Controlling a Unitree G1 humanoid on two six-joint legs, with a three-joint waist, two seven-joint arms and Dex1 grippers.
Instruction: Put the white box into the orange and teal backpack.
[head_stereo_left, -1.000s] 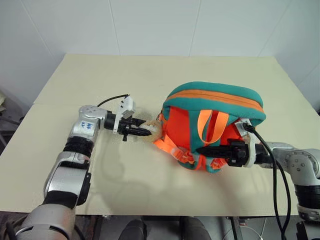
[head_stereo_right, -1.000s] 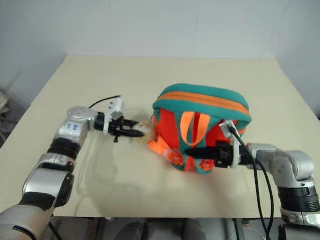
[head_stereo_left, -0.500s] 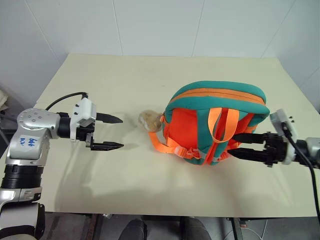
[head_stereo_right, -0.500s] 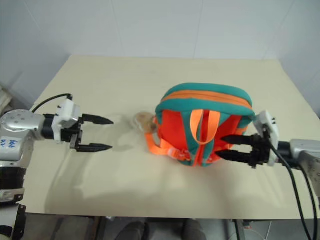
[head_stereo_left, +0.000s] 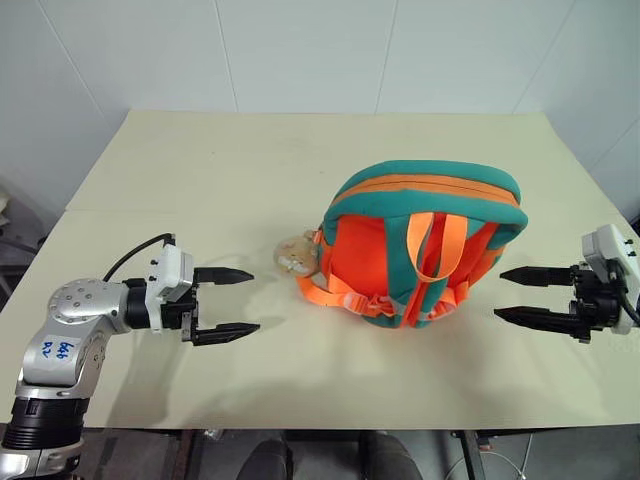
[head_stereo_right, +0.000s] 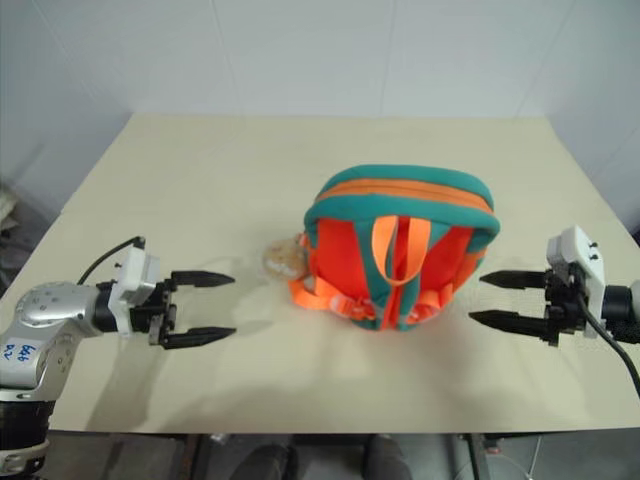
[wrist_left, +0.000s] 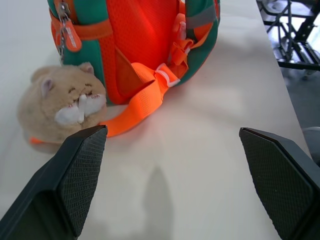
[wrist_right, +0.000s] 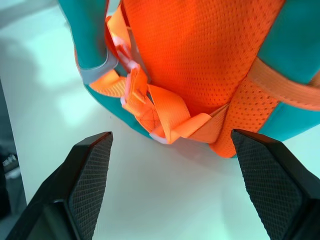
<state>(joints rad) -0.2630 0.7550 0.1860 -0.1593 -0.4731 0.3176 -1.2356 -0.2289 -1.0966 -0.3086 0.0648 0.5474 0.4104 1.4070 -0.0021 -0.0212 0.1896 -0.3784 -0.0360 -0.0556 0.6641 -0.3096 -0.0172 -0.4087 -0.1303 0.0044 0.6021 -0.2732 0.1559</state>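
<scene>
While the orange and teal backpack stands upright mid-table, its zipper band closed, left gripper and right gripper flank it, fingers spread wide, holding nothing

So the left gripper sits wide open, and ahead there's the orange and teal backpack with its plush cat charm on the pale surface.

The orange and teal backpack has a bright orange mesh body, teal trim and an orange zipper band across its teal top, with orange straps. Beside the backpack lies a tan plush charm with a white muzzle. The counter is pale cream.
</scene>
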